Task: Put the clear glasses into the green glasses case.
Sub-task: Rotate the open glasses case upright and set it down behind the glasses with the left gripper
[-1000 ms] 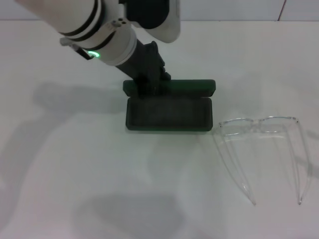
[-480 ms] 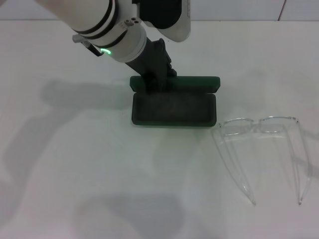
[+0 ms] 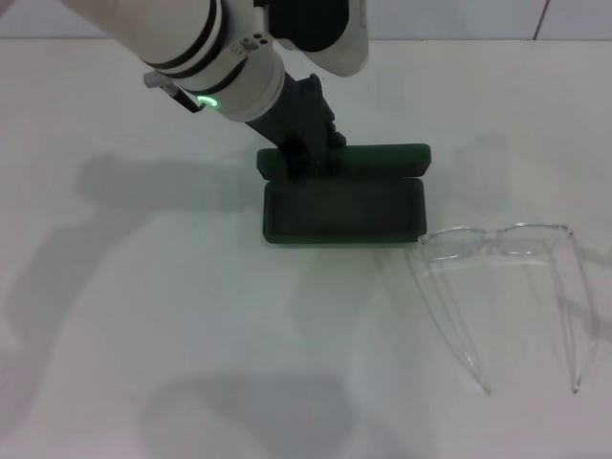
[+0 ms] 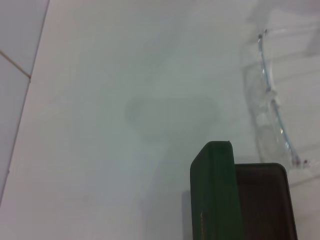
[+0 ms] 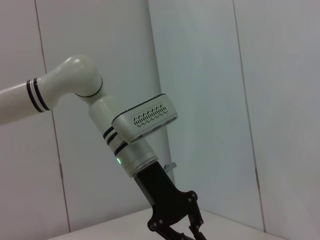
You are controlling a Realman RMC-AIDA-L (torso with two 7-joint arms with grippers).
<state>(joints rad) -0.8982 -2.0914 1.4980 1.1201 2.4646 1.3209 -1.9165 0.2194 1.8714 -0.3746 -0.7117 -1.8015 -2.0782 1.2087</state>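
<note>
The white bench (image 3: 134,316) is carrying everything. The left arm (image 3: 206,48) is reaching in from 11 o'clock in the head view, and its left tool (image 3: 304,158) is pressing down at the hinge edge of the green glasses case (image 3: 344,208); whether it is clenched or released cannot be told. The case is lying open at the centre, its lid (image 3: 378,158) standing up at the 12 o'clock side. The clear glasses (image 3: 502,287) are lying at 4 o'clock from the case, the nearest corner just beside it, temple arms unfolded and pointing toward 6 o'clock. The right tool is out of sight.
</note>
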